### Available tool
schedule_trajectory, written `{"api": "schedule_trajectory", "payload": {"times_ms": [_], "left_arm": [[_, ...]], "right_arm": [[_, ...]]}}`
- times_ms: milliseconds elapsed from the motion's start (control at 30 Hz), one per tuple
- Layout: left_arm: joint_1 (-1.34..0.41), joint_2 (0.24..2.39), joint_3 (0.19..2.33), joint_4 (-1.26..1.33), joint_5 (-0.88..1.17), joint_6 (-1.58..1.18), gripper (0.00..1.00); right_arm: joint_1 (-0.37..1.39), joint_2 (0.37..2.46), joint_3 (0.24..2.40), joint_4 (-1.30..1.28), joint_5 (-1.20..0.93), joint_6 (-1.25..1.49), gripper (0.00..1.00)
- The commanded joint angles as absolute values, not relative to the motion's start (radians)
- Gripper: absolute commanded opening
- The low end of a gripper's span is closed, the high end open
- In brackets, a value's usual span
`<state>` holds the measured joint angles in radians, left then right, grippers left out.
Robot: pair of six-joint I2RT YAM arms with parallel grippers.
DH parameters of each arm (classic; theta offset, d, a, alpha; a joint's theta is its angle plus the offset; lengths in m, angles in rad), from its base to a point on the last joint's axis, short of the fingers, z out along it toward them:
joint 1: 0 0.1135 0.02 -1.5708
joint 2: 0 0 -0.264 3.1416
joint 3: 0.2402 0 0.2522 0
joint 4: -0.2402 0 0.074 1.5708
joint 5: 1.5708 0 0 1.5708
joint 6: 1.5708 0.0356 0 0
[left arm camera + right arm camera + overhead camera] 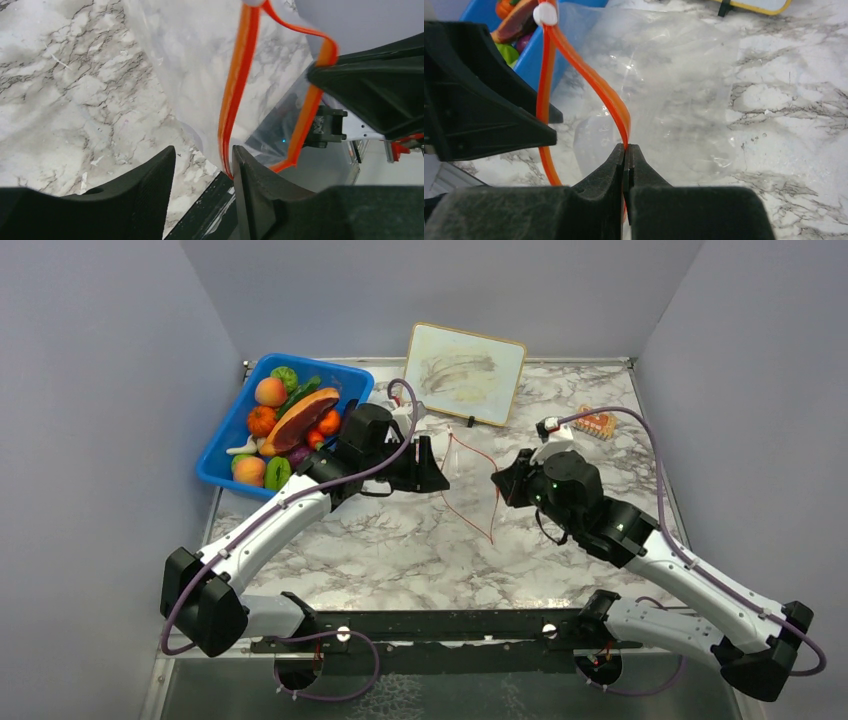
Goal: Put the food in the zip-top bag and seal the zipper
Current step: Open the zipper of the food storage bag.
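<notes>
The clear zip-top bag (470,480) hangs between my two grippers over the marble table, its mouth spread apart. My right gripper (626,148) is shut on one side of the orange-red zipper (609,97); the white slider tab (545,14) sits at the strip's far end. My left gripper (204,150) is open, and the other side of the zipper (240,75) rests against the inner face of its right finger without being pinched. The food (300,415), a meat slice with toy fruits and vegetables, lies in the blue bin (222,455) at the back left.
A framed white board (465,372) leans at the back wall. A small orange packet (597,423) lies at the back right. Grey walls close in the table on three sides.
</notes>
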<state>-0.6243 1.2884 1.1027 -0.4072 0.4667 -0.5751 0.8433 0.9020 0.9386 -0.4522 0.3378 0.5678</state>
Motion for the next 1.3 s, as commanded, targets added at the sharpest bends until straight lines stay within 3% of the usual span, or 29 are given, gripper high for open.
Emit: {"api": "schedule_trajectory", "payload": {"times_ms": [0, 100, 267, 600, 933, 1267], "left_arm": [[-0.628, 1.260, 1.120, -0.313, 0.505, -0.606, 0.50], [-0.627, 1.226, 1.108, -0.279, 0.467, -0.600, 0.54], [-0.628, 1.160, 1.096, -0.220, 0.417, -0.516, 0.75], [-0.628, 1.145, 1.138, -0.258, 0.058, -0.288, 0.73], [-0.627, 1.222, 1.119, -0.287, -0.311, -0.038, 0.73], [-0.552, 1.347, 1.117, -0.286, -0.488, 0.241, 0.72]], "right_arm": [[0.848, 0.917, 0.896, -0.412, 0.282, 0.581, 0.01], [0.848, 0.932, 0.889, -0.416, 0.322, 0.573, 0.01], [0.848, 0.954, 0.918, -0.474, 0.388, 0.569, 0.01], [0.848, 0.957, 1.049, -0.596, 0.484, 0.537, 0.01], [0.848, 0.930, 0.948, -0.440, 0.307, 0.554, 0.01], [0.848, 0.838, 0.866, -0.368, 0.189, 0.539, 0.01]]}}
